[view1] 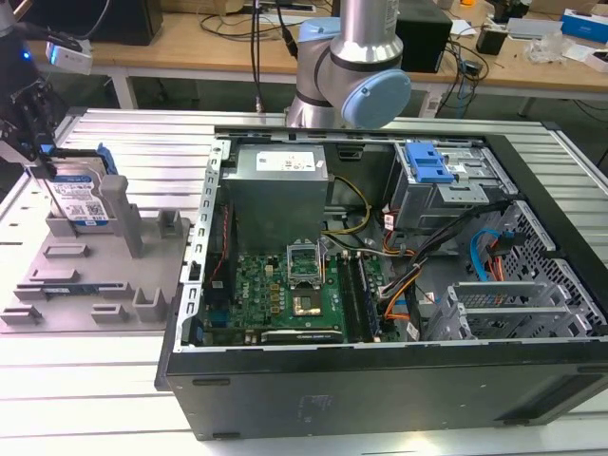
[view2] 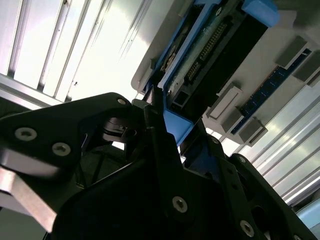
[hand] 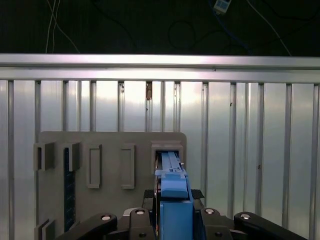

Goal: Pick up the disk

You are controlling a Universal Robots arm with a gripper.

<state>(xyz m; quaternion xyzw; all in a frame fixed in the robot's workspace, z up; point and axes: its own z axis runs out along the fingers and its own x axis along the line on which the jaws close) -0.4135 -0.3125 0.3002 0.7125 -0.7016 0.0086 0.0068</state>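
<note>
The arm [view1: 353, 57] is right at the disk [view1: 81, 201]. Its gripper [view1: 40, 160] points down at the disk's top edge, jaws pressed against both sides.

Flat rectangular silver-metal disk [view1: 80, 197] standing on edge in a grey slotted fixture [view1: 114, 271].
It has a blue-and-white label and blue plastic side rails, and is upright at the exterior view's left. Its blue top rail [hand: 174, 186] is clamped by the black gripper [hand: 174, 202].
</note>
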